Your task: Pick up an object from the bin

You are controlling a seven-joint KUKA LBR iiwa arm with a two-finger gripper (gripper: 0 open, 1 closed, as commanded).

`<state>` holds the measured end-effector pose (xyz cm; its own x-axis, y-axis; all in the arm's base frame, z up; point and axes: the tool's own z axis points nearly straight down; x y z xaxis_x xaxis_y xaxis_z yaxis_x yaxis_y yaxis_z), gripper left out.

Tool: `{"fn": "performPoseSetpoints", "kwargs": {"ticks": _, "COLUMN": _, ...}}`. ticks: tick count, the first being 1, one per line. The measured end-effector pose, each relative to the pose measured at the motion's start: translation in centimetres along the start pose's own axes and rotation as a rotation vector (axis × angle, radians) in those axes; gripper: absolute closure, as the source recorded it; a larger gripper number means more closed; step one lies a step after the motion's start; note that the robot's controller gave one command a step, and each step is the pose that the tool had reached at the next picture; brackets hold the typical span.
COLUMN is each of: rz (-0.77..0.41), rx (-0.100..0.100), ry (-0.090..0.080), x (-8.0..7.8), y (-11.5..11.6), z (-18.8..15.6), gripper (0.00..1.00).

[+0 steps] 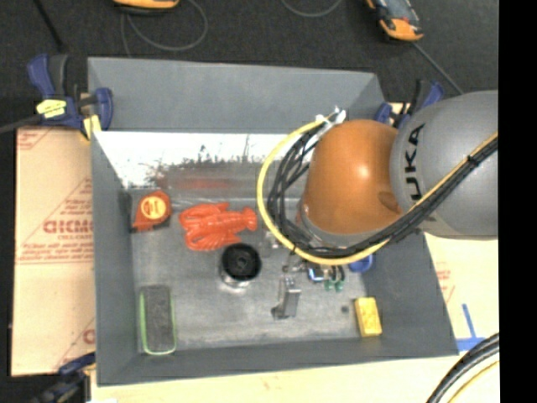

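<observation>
**Low over the bin floor, right of centre: claw beside the black cap**

Toward the front middle of the bin point(109, 250), your claw point(287, 299) hangs low over bare grey floor, slung beneath the arm's orange cover point(348, 179). From this angle you cannot tell whether it stands apart or together. By my reading the pick is not yet made.

Just to its left sits a black round cap point(240, 264) on a silvery base. It is the nearest whole thing and looks the likeliest pick, though nothing fixes that choice. Just to the claw's right, tucked under the arm and partly hidden, lie a small green piece point(334, 283) and a blue thing point(361, 264). Farther right, near the front wall, is a yellow block point(367, 316).

Behind the cap, very close to it, lies a red-orange toy lobster point(216, 227). An orange tape measure point(151, 211) sits by the left wall, and a grey-green sponge block point(157, 318) lies in the front left corner.

If you go for the cap, centre the claw over it before you descend. Have it wide enough to span the round top, and come straight down. Turn the wrist so that neither side lands on the lobster behind. A round, smooth cap may slip, so close across its middle and lift vertically.
</observation>
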<state>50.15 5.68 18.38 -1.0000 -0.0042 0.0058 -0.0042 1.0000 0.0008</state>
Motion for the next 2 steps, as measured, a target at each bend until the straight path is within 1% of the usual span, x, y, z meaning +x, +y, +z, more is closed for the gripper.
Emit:
{"fn": "performPoseSetpoints", "kwargs": {"ticks": 1, "rz": 0.002, "rx": 0.000, "ry": -0.008, "x": -0.2, "y": 0.0, "z": -0.4, "gripper": 0.00}}
{"fn": "performPoseSetpoints", "kwargs": {"ticks": 2, "rz": -0.034, "rx": 0.001, "ry": -0.018, "x": -2.5, "y": 0.7, "z": 3.4, "gripper": 0.00}}
